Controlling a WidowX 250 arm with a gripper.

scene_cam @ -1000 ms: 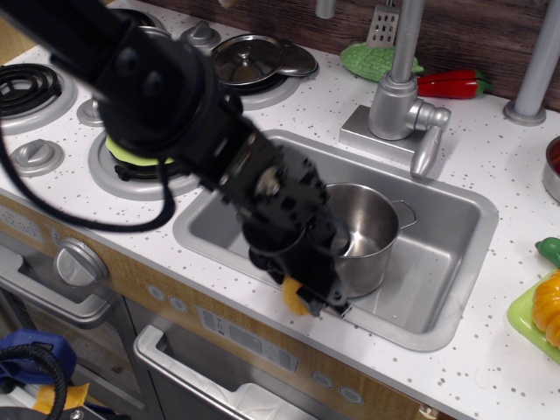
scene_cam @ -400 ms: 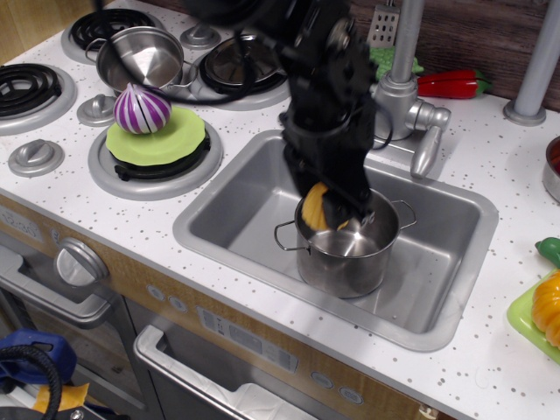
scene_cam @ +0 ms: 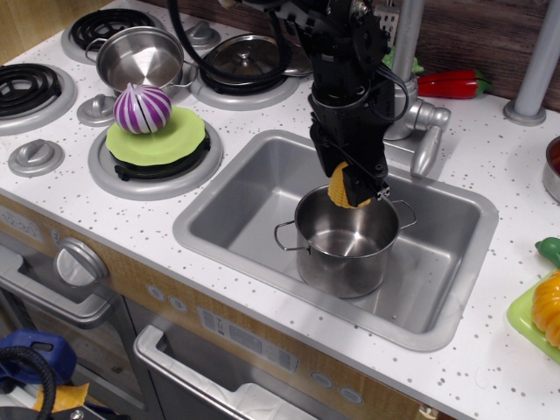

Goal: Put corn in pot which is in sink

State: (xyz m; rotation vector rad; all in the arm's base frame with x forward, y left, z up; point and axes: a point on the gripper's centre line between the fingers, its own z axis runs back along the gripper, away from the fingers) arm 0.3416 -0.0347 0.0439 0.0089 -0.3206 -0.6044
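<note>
Corn placement over the pot, shown before the release. The sink (scene_cam: 236, 197), a grey basin set in a speckled counter (scene_cam: 490, 175), is the largest element; the pot (scene_cam: 346, 254) stands upright inside it, toward the basin's right half, its mouth open and its interior seen to be bare. The arm (scene_cam: 350, 52) is brought in from above and behind, and the gripper (scene_cam: 357, 185) is held at the pot's far rim, pointing downward. The corn (scene_cam: 343, 186) is clasped between the closed jaws, its yellow-orange body showing on the gripper's left side, just above the rim and over the far part of the pot's mouth. Its long axis appears roughly upright, though much of it is hidden by the jaws. The deciding relation is vertical: the pot's opening lies directly beneath the corn, with only the far rim near enough to be struck. It is judged that the jaws need only be parted, perhaps after a slight shift toward the pot's centre, for the corn to fall inside.
</note>
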